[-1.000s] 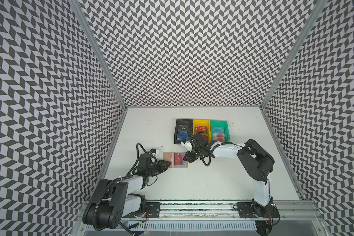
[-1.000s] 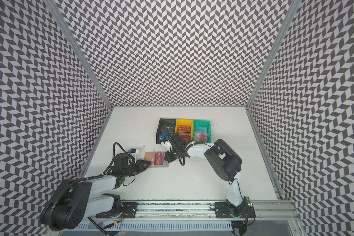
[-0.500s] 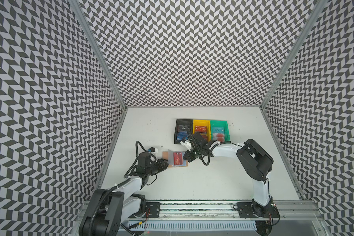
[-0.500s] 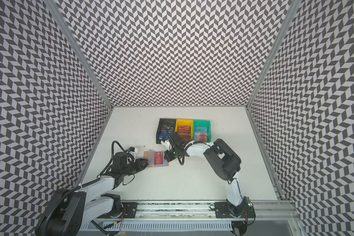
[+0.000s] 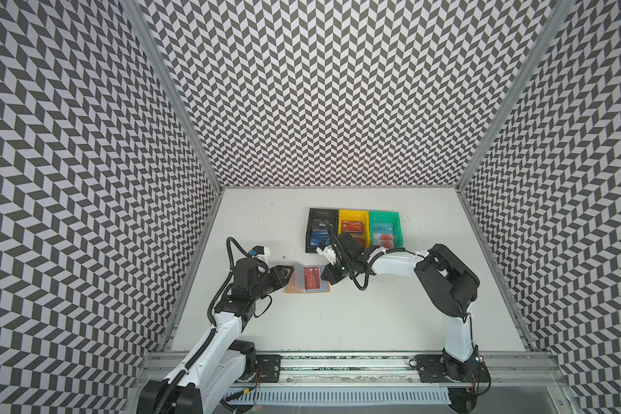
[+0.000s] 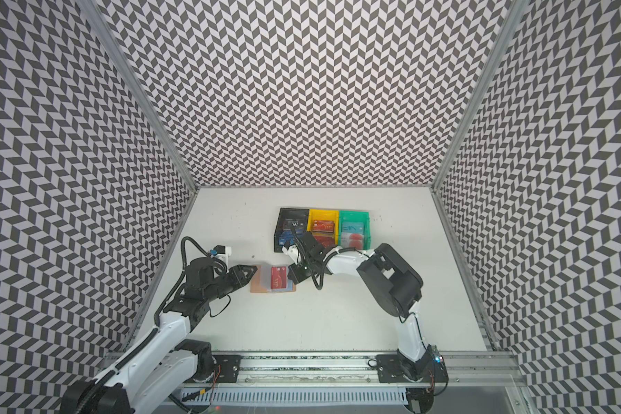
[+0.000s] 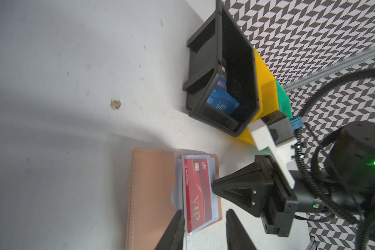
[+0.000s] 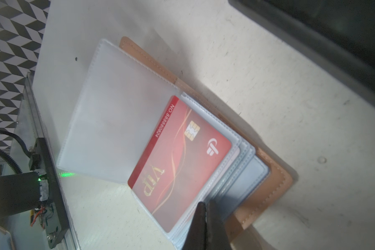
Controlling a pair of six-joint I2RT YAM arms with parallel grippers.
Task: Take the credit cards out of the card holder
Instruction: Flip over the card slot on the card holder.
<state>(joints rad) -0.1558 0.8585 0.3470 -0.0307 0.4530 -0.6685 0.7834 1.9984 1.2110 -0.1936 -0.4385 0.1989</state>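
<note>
Card holder (image 5: 290, 286), a tan stitched-leather bifold, lies open and flat on the white table (image 5: 355, 322), just left of centre in the lower half of both top views. Among its clear plastic sleeves (image 8: 117, 108) one empty page stands lifted. The page beneath it shows a red plastic VIP card (image 8: 182, 155), not yet drawn out.

The right gripper (image 8: 206, 216) is closed with nothing seen between its tips. Its point rests on the sleeve stack at the holder's right edge, probably to pin the pages so the card can slide free. The left gripper (image 7: 204, 211) stands at the opposite edge, fingers apart and gripping nothing. In its wrist view they appear to straddle the card's end, but they have risen well above the holder.

Up and right of the holder sit a black bin (image 5: 308, 233), a yellow bin (image 5: 354, 212) and a green bin (image 5: 383, 213), each already holding cards. The right wrist overhangs their front rims. Bare table opens below the holder, while the patterned side wall (image 5: 122, 251) crowds the left arm.
</note>
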